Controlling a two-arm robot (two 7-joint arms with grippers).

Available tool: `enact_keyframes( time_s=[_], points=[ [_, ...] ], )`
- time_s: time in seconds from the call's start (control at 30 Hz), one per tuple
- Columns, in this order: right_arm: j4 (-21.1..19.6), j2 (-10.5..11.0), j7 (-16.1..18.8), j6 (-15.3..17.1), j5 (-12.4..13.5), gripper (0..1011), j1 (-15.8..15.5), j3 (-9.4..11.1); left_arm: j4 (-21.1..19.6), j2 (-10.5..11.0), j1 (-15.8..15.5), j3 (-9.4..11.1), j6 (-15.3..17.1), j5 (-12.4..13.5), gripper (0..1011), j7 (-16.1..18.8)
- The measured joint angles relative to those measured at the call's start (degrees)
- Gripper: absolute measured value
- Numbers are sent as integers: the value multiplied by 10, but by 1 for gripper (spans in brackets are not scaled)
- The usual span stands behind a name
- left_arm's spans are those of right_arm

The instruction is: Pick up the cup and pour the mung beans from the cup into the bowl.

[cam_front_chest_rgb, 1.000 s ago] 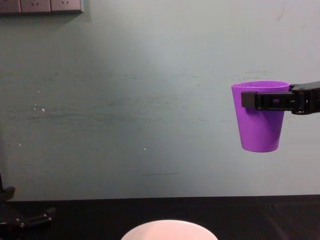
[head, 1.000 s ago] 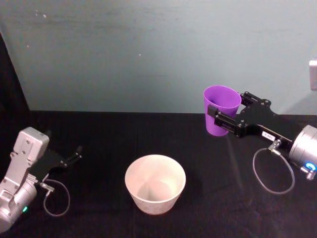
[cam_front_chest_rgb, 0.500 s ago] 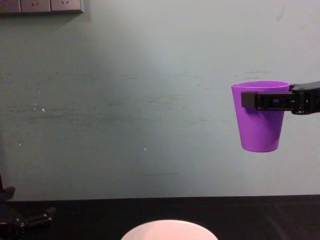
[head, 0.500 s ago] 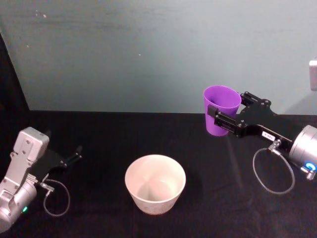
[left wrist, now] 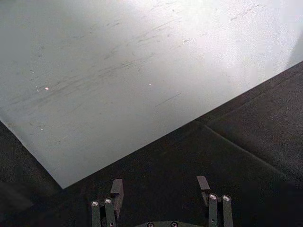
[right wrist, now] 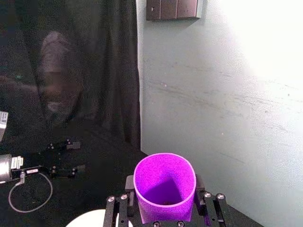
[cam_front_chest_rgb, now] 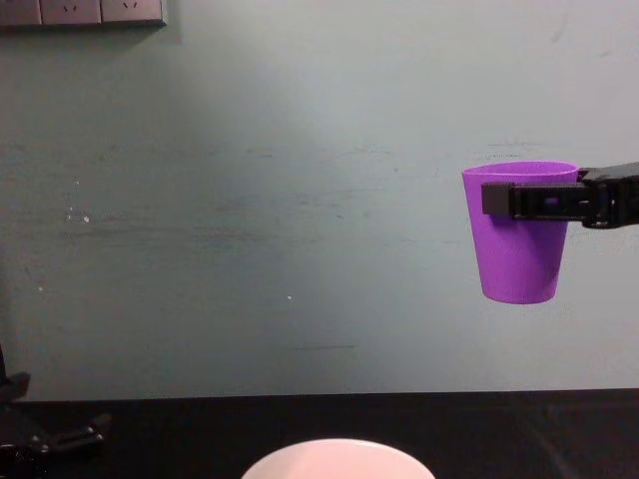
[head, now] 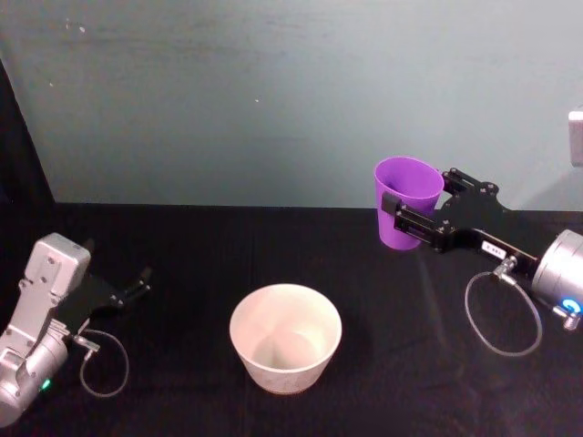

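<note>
- The table would catch any spill: the cup is well apart from the bowl, so tipping it where it hangs would scatter beans over the black cloth.
- The bowl stands at the middle, looking empty. A pour from this height may bounce beans over its rim.
- The cup hangs upright in the air, to the right of the bowl and beyond it. No beans can be made out in its purple inside.
- The right gripper pinches the cup near its rim; on the smooth, tapered wall it could slip when tilted.
- The left gripper rests low at the left, fingers spread and empty.
</note>
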Motion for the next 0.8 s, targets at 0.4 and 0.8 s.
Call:
enact_keyframes(
  time_s=[0.4, 0.8],
  points=[
    [0, 0, 0, 0, 0, 723, 0, 0, 0, 0, 0, 0, 0, 0, 1003, 0],
    [0, 0, 0, 0, 0, 723, 0, 0, 0, 0, 0, 0, 0, 0, 1004, 0]
  ],
)
